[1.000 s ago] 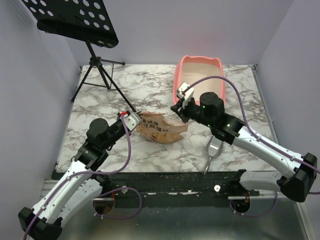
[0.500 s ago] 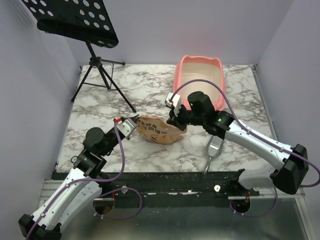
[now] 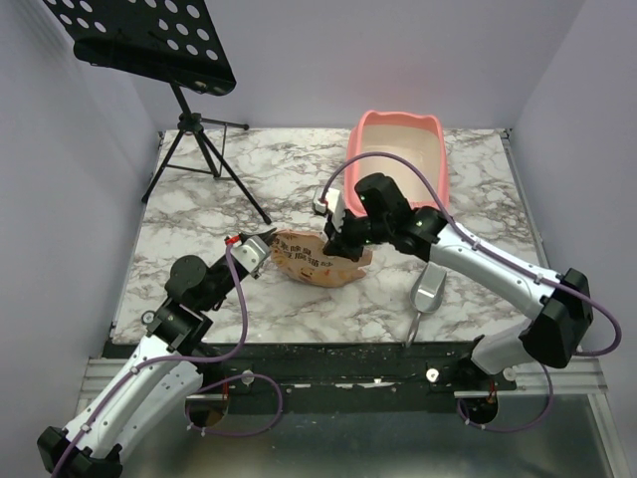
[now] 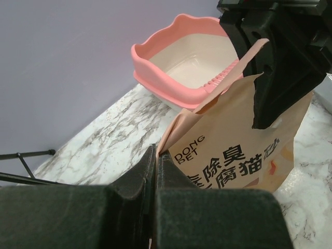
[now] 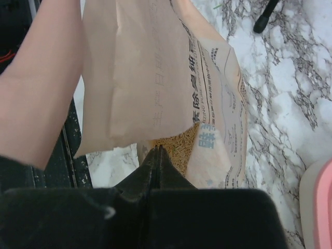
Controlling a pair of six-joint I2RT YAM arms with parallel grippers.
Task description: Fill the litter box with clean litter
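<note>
in right wrist view alone, clean litter (image 5: 179, 142) shows inside bag (image 5: 155, 78); left pincer (image 4: 155, 154) grips bag, right pincer (image 5: 155, 150) shut but empty.

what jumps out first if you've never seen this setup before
The tan printed paper bag sits mid-way across the marble table, pinched at one end by the left hand, with the right hand shut but empty at its mouth. Behind it, just right of centre, stands the bright pink litter box, and the right wrist view shows brown litter inside the bag's open mouth. A black music stand looms at the far left.
</note>
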